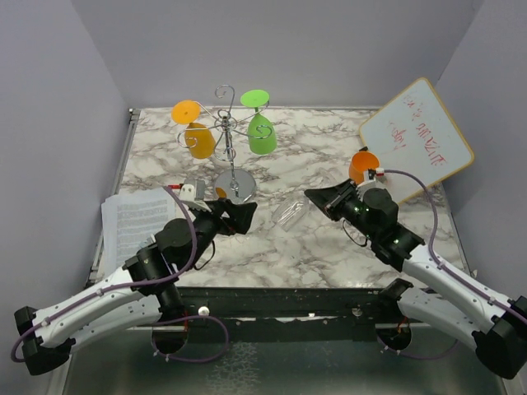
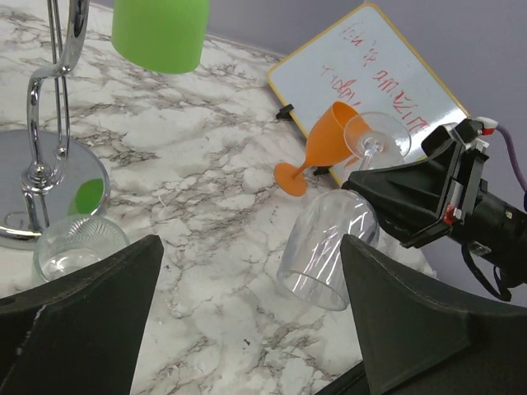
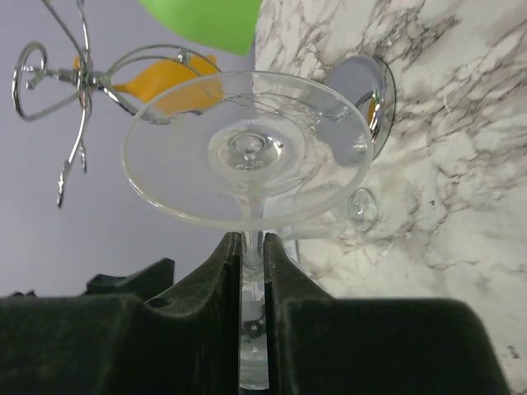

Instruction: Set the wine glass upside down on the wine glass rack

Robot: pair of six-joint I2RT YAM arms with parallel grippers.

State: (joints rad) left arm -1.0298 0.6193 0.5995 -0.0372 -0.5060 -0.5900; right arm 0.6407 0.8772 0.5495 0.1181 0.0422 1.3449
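Note:
The clear wine glass is held tilted well above the marble table, with its bowl toward the left arm. My right gripper is shut on its stem, and the round foot fills the right wrist view. In the left wrist view the bowl hangs in front of the right gripper. My left gripper is open and empty, near the rack's base and short of the bowl. The silver wire wine glass rack stands at the back with an orange glass and a green glass hanging upside down.
A whiteboard leans at the back right, with an orange glass standing in front of it. Printed paper lies at the left edge. A second clear glass stands beside the rack's chrome base.

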